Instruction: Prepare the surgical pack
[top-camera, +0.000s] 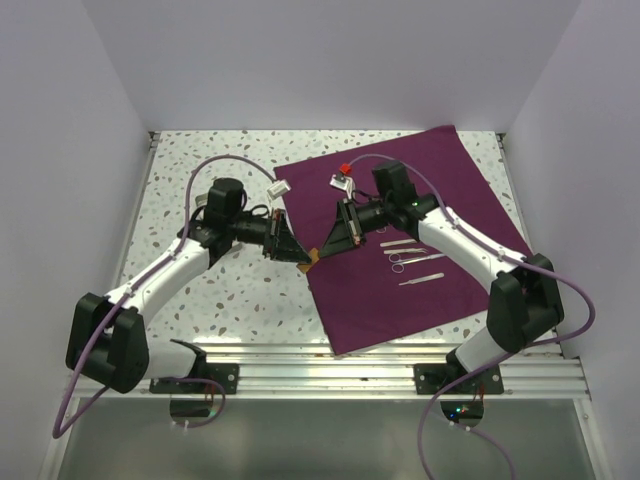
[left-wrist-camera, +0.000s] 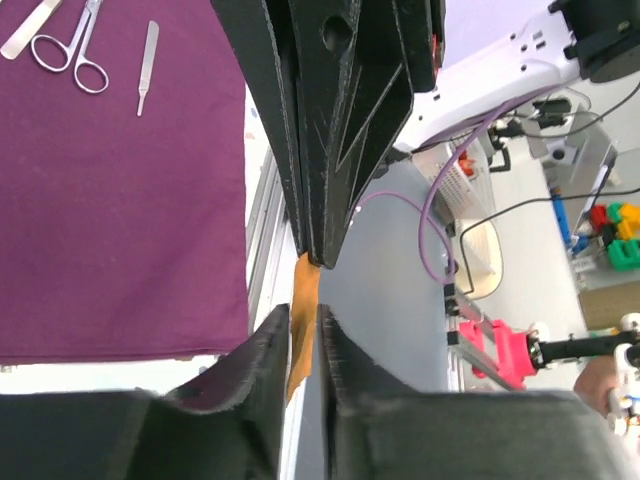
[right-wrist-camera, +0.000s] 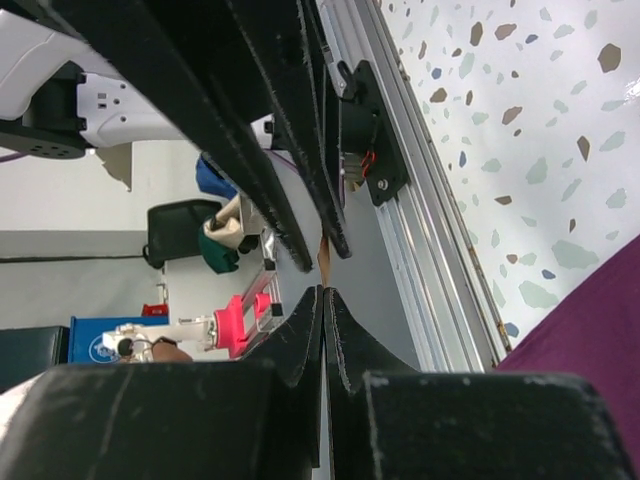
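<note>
**Ana:** Is the pack ready yet?

**Ben:** No, it's only just begun. The purple cloth (top-camera: 430, 190) lies flat and open on the right side of the worktop (top-camera: 240, 300). A few steel tools (top-camera: 402, 252) lie in a row near its middle. Nothing is folded over them.

**Ana:** What's left to do?

**Ben:** I think the other bits go on, then the cloth gets wrapped.

**Ana:** What is the left gripper (top-camera: 300, 253) doing?

**Ben:** Its two fingers are nearly together, with an orange strip (left-wrist-camera: 302, 330) between them. It looks like they pinch it, just off the cloth's left edge.

**Ana:** And the right gripper (top-camera: 330, 245)?

**Ben:** It is pressed tight together on the other end of the same strip. The two grippers meet tip to tip above the worktop.

**Ana:** Anything else?

**Ben:** Two small white things (top-camera: 342, 182) sit on the robot's wrists, one on each.
</note>
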